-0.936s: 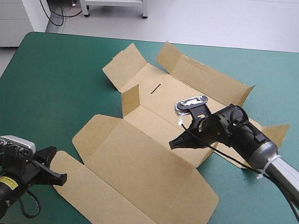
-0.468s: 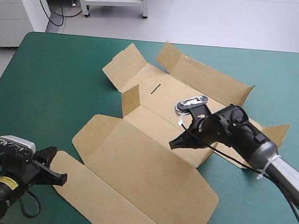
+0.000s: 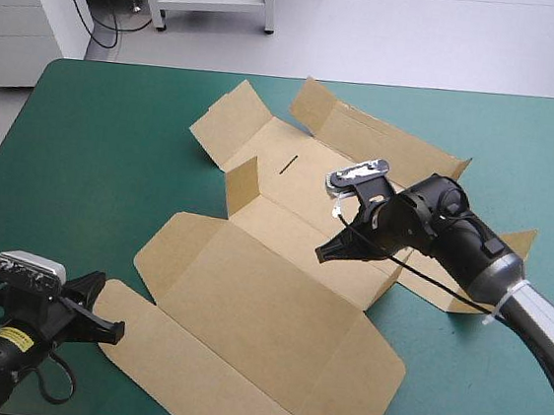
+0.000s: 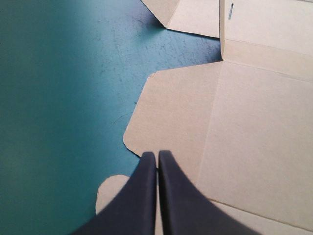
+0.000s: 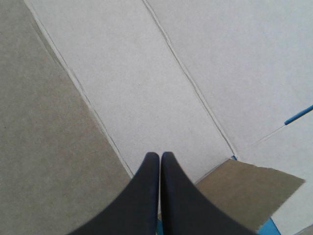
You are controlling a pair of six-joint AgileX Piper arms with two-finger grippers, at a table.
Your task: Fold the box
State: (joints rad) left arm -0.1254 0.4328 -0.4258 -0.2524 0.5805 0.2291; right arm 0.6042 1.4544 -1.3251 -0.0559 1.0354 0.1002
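Observation:
The brown box (image 3: 276, 307) lies open in the middle of the table, its near panels flat. At the far side a long wall (image 3: 393, 145) and a small side flap (image 3: 245, 184) stand raised. My right gripper (image 3: 325, 254) is shut and empty, its tip well above the crease between the box's base and the wide near panel. In the right wrist view the right gripper (image 5: 160, 155) points at creased board (image 5: 122, 73). My left gripper (image 3: 111, 327) is shut at the table's near left. In the left wrist view the left gripper (image 4: 157, 154) sits over the box's rounded flap corner (image 4: 166, 117).
Bare teal-green cover (image 3: 95, 149) lies left of the box and along the right edge (image 3: 549, 167). A slot (image 3: 291, 163) is cut in the box's far panel. A white cabinet (image 3: 31, 3) stands beyond the table's far left corner.
The right arm's wrist has shifted slightly toward the far side while its fingertip stays over the same crease. The left arm and the box have not moved.

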